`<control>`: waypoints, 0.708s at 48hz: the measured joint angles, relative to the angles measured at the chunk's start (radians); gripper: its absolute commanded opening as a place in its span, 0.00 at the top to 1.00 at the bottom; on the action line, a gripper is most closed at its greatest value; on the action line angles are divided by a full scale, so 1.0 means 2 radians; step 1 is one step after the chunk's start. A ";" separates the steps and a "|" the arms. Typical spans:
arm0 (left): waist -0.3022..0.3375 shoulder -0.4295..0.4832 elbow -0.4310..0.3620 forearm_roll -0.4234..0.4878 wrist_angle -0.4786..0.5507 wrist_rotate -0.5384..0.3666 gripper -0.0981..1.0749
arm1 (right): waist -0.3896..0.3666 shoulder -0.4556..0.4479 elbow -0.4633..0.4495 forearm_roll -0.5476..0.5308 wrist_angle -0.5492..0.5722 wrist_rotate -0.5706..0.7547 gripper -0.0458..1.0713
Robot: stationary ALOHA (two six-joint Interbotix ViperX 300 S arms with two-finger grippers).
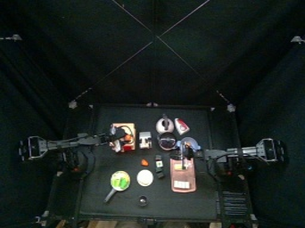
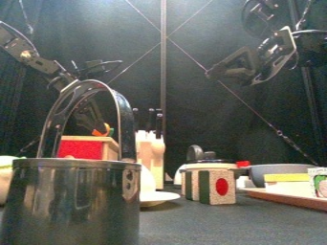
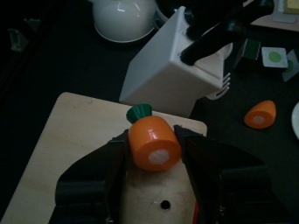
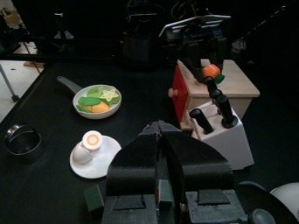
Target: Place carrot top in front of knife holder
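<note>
**Carrot top held aloft, knife holder just ahead**

Item: carrot top, orange stub with a green stem, cut face toward the wrist camera. Location: clamped between the two jaws of the left claw, lifted clear above the pale wooden top of a box that stands beside the block.

Item: knife holder, white slanted block with dark handles sticking out. Location: just beyond the held piece in the left wrist view; in the right wrist view it stands beside a red and wood box.

Item: second carrot piece, loose on the counter past the block.

Item: right claw, jaws brought together on nothing, hanging back over its own side, resting.

Handling note: the step in hand looks like the carry toward the drop. To do it well, the arm should travel past the box edge to bare surface on the open side of the block, come low before the jaws part, and let the flat cut face settle so the piece does not roll. Keep clear of the protruding handles and the loose piece.

Surroundings: black counter, crowded; a plate with an egg, a pan of vegetables, a steel pot with an arched handle near the front edge. Black curtains and crossed poles close the pen on every side
</note>
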State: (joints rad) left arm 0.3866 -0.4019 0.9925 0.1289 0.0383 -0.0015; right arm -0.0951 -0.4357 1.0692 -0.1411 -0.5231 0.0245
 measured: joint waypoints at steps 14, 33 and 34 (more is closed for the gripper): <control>-0.095 0.002 -0.010 -0.038 -0.002 0.001 0.44 | 0.000 0.000 0.001 -0.001 0.000 0.000 0.71; -0.183 0.096 -0.063 -0.058 -0.035 0.002 0.44 | 0.000 0.000 0.001 -0.001 0.001 0.000 0.71; -0.183 0.104 -0.066 -0.058 -0.035 0.001 0.44 | 0.000 0.000 0.001 -0.001 0.001 0.000 0.71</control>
State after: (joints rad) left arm 0.0199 -0.1933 0.8606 0.0138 -0.0322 0.0000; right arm -0.0951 -0.4357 1.0707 -0.1427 -0.5216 0.0245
